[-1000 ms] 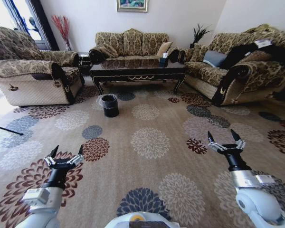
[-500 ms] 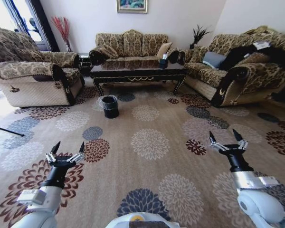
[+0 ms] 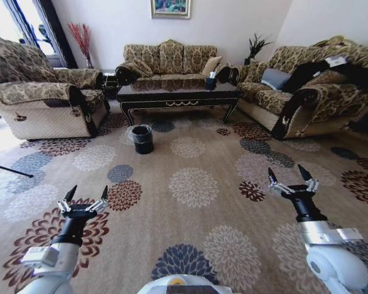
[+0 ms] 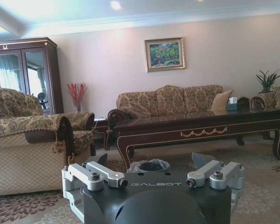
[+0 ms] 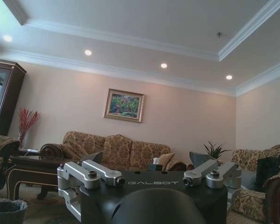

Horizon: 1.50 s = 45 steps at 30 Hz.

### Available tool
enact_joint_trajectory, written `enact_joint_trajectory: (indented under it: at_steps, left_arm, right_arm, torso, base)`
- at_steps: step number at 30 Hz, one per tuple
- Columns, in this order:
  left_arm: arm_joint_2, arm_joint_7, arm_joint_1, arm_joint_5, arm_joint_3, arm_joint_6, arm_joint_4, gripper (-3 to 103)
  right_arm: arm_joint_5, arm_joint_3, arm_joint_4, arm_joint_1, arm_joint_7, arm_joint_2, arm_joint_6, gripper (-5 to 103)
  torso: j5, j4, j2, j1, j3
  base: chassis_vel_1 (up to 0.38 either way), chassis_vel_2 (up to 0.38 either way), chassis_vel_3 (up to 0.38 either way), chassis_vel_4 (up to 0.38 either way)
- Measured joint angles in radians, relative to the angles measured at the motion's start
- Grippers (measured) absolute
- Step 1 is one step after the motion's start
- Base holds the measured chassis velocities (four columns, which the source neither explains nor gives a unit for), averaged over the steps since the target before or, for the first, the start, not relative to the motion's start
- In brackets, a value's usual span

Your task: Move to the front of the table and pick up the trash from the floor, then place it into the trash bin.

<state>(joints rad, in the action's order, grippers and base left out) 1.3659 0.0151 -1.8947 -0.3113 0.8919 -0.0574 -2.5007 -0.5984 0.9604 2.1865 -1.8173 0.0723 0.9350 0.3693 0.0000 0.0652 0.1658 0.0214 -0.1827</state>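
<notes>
Black left gripper (image 3: 86, 194), jaws spread

table (image 3: 178, 90): glossy dark brown | trash bin (image 3: 141, 138): black | carpet (image 3: 190, 184): beige floral

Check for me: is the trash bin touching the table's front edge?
Apart. In the head view, the trash bin stands on the carpet in front of the table, near its left front leg, with a strip of carpet visible between bin and leg.

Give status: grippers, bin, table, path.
Left gripper and right gripper open, empty, held high over carpet. Trash bin upright at table front-left. No trash visible. Carpet path ahead unobstructed.
</notes>
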Motion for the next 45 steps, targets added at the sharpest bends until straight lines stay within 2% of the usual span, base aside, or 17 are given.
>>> enact_joint_trajectory:
  at_steps: [27, 36, 45]
  left_arm:
    - [0.003, 0.0, 0.025, -0.026, -0.004, -0.016, 0.001, 100]
    - [-0.08, -0.003, 0.124, -0.038, -0.022, -0.018, 0.108, 100]
    - [-0.091, -0.012, 0.174, -0.041, -0.056, -0.011, 0.145, 100]
  right_arm:
    - [0.001, -0.001, -0.001, 0.0, 0.001, 0.0, 0.0, 100]
    - [0.001, -0.001, -0.002, 0.0, 0.001, 0.0, 0.0, 100]
    - [0.001, -0.001, -0.002, 0.0, 0.001, 0.0, 0.0, 100]
  torso:
    - [0.0, -0.0001, 0.104, 0.029, -0.075]
    - [-0.0001, 0.0, 0.143, 0.043, -0.1]
    - [0.0, 0.0, 0.175, 0.052, -0.123]
  base:
    - [0.0, 0.0, 0.0, 0.0]
    - [0.0, 0.0, 0.0, 0.0]
    - [0.0, 0.0, 0.0, 0.0]
